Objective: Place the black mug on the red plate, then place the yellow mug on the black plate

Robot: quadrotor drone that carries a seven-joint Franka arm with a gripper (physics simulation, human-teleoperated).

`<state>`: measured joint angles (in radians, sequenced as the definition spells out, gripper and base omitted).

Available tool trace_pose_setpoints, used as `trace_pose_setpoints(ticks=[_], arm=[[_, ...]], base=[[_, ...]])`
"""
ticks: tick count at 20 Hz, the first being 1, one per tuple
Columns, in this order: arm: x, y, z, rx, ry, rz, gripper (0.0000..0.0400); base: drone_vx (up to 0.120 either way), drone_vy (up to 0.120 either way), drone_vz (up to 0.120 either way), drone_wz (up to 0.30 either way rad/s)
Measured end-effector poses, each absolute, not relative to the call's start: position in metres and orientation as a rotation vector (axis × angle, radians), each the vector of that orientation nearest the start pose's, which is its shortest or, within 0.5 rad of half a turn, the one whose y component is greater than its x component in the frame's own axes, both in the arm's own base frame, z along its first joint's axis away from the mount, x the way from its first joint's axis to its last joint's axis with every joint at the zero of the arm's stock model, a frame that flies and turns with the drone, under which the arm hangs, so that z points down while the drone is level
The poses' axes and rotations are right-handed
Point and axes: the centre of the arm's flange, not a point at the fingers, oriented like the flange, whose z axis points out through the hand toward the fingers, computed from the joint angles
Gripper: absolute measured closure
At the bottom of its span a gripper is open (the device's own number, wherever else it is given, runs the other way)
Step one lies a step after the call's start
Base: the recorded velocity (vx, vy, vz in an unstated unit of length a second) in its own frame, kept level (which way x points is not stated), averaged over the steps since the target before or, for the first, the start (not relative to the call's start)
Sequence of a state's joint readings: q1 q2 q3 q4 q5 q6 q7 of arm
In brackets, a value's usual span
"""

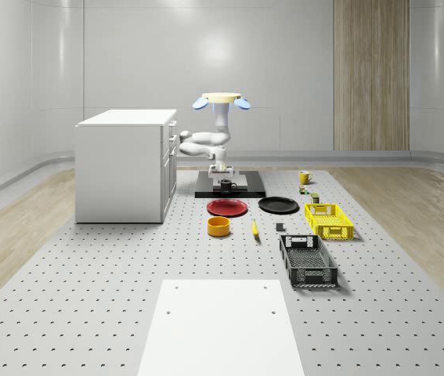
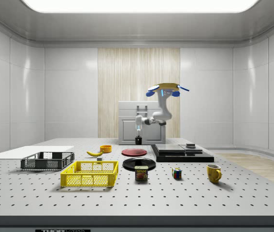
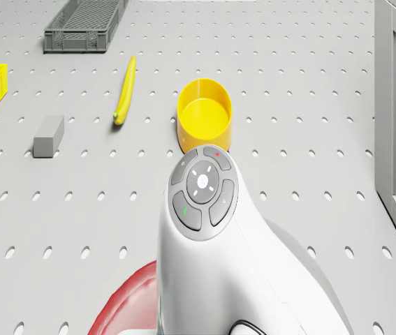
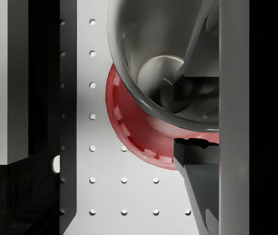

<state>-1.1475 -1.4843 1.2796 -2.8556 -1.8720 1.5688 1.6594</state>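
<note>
Whole-scene view: we log the drone point(image 1: 222, 99) hovering in the air beside the white cabinet point(image 1: 124, 163), above the flat black platform point(image 1: 230, 188). Its white arm bends down to the gripper point(image 1: 225, 183), which has the small black mug point(image 1: 225, 186) between its fingers, just behind the round red plate point(image 1: 227, 207). The round black plate point(image 1: 278, 205) lies just beside the red one. The yellow mug point(image 1: 305, 177) stands well apart, farther back towards the view's right.

Side view: we see the black mug hanging under the gripper point(image 2: 138, 137), raised clear of the table point(image 2: 185, 193), behind the red plate. The yellow mug stands upright near the front on the view's right.

Drone view: we note the arm's white wrist housing point(image 3: 211, 230), a red plate edge below it, a yellow bowl point(image 3: 204, 114) and a banana point(image 3: 125, 90) beyond.

Wrist view: we find the fingers point(image 4: 197, 169) clamped on the mug's rim, its dark, glossy inside open to us, and the red plate partly underneath.
</note>
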Motion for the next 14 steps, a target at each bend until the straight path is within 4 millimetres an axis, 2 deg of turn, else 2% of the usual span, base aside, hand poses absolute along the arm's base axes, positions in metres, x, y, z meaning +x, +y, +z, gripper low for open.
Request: trace_pose_setpoints(ticks=[3, 7, 14], arm=[[0.307, 0.006, 0.515, 0.001, -0.002, 0.786, 0.029], [0.307, 0.006, 0.522, 0.001, -0.002, 0.786, 0.029], [0.307, 0.006, 0.548, 0.001, -0.002, 0.786, 0.029]], base=[[0.093, 0.0, 0.0, 0.0], [0.0, 0.0, 0.0, 0.0], [0.0, 0.0, 0.0, 0.0]])
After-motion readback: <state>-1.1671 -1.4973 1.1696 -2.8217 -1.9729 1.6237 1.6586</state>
